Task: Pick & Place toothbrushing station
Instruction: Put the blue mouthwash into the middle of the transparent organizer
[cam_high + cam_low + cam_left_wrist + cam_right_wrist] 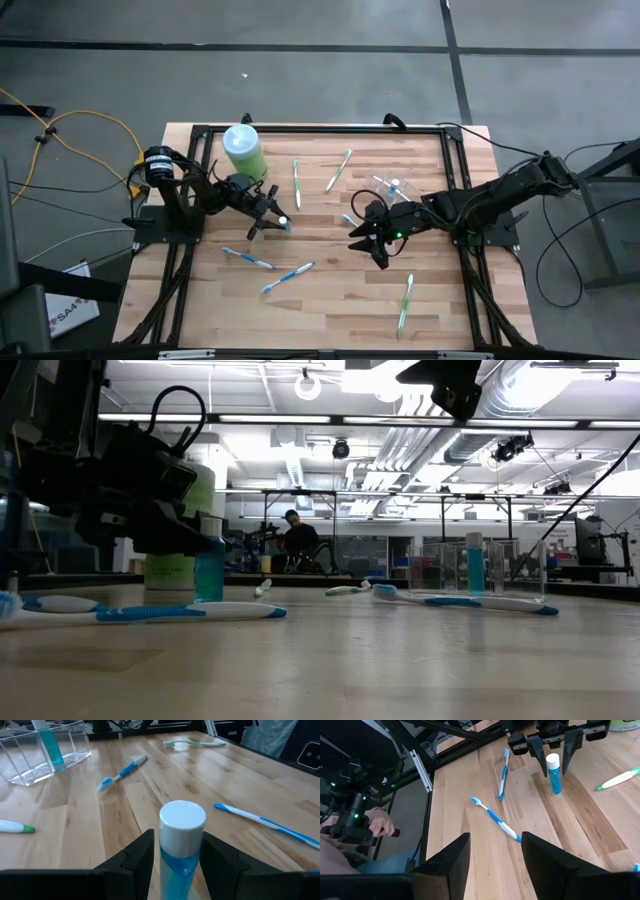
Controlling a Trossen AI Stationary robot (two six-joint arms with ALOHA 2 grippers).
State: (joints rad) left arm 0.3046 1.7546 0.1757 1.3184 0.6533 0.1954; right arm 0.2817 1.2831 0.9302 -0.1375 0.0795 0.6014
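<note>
A small blue bottle with a white cap (pixel 182 817) stands upright on its base on the wooden table (pixel 330 310), left of the middle. My left gripper (pixel 177 837) is low at the table and open. Its two fingers stand either side of the bottle's body with a narrow gap on each side, as the right wrist view also shows (pixel 553 770). The toothbrushing station (pixel 390 186), a clear holder with a blue tube standing in it, sits on the table right of the middle (pixel 42 750). My right gripper (pixel 365 240) hangs open above the table near it and holds nothing.
A pale-green bottle with a white cap (pixel 243 150) stands at the far left. Several toothbrushes lie scattered: green ones (pixel 338 170) (pixel 405 305) and blue ones (pixel 247 258) (pixel 288 276). A black frame (pixel 320 128) runs around the table. A person's hand (pixel 380 826) shows beyond the edge.
</note>
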